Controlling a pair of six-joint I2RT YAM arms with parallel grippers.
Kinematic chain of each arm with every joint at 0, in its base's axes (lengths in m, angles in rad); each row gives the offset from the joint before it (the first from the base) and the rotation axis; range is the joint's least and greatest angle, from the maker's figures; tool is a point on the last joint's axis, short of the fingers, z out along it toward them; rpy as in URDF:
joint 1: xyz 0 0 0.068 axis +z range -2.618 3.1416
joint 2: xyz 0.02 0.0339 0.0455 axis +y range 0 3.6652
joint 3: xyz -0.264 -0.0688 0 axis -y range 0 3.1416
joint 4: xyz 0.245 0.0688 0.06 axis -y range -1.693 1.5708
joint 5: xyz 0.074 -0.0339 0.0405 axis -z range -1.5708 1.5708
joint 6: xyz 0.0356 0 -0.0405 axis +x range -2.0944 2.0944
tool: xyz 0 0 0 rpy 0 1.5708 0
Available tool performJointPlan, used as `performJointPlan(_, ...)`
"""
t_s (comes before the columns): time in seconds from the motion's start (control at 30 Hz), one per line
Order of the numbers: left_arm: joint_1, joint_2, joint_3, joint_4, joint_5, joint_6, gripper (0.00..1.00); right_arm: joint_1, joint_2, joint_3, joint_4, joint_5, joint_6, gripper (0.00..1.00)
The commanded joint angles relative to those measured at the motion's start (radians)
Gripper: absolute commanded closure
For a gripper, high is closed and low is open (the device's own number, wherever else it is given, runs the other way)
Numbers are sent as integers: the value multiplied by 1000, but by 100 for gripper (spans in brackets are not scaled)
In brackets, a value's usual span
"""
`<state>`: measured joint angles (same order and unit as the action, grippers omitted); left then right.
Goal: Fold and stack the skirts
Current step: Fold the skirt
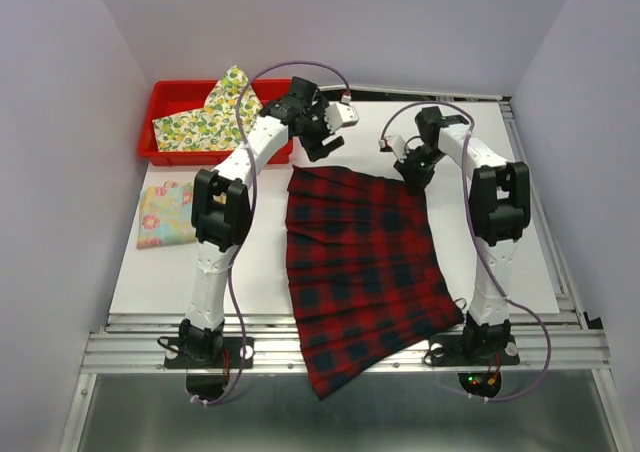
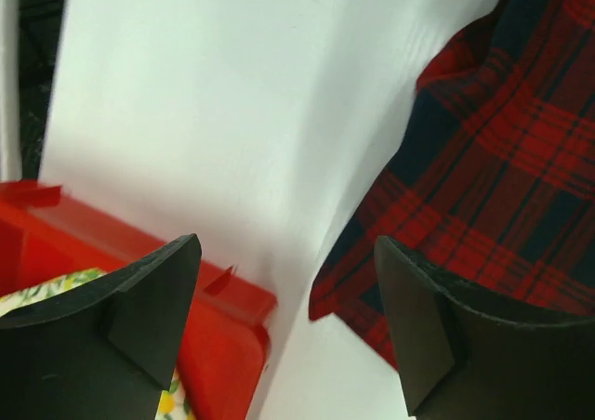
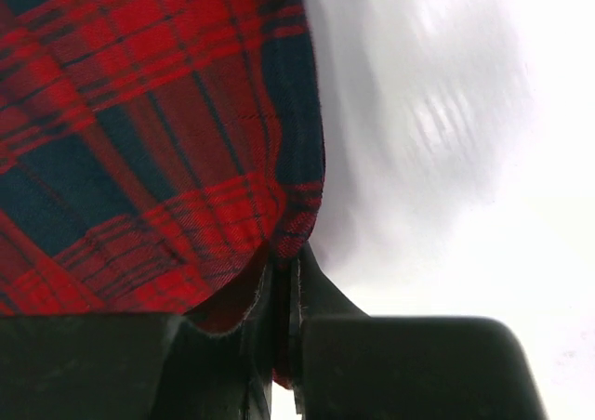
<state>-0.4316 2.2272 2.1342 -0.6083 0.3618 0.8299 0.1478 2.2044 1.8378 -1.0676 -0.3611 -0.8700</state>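
Pinching the plaid skirt point(image 1: 360, 272) at its far right corner, the right end effector point(image 3: 286, 285) is clenched on the cloth. In the right wrist view its two fingers are pressed together with a fold of the red-and-black edge caught between them. Beyond the fingers, that edge of the skirt runs away beside the white desk point(image 1: 250, 272).

The left end effector point(image 2: 288, 281) is released, its jaws standing wide apart with nothing between them. It hangs over bare desk just off the skirt's far left corner, and the views show no contact with the cloth.

The plaid skirt lies spread flat in the middle of the desk, between the two arms. Its narrower end is on the far side under the end effectors. Its wider end is on the near side, where it hangs over the desk's near edge between the arm bases.

Just left of the skirt's far left corner stands a red bin point(image 1: 165, 97) holding the lemon skirt point(image 1: 205, 122), one point of which rises above the bin's far rim. The floral skirt point(image 1: 165, 214) lies as a small flat rectangle on the desk, well to the left of the plaid skirt and on the near side of the bin.
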Motion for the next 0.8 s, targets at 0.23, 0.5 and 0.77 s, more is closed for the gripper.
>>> performJointPlan(0.23, -25, 164, 46, -102, 129, 126, 12, 85, -195, -167, 153, 85, -46, 99)
performJointPlan(0.5, -9, 143, -97, -166, 140, 198, 22, 85, -316, -259, 264, 139, -43, 99)
performJointPlan(0.77, 25, 114, -201, -174, 85, 196, 51, 85, -411, -364, 351, 154, -24, 99)
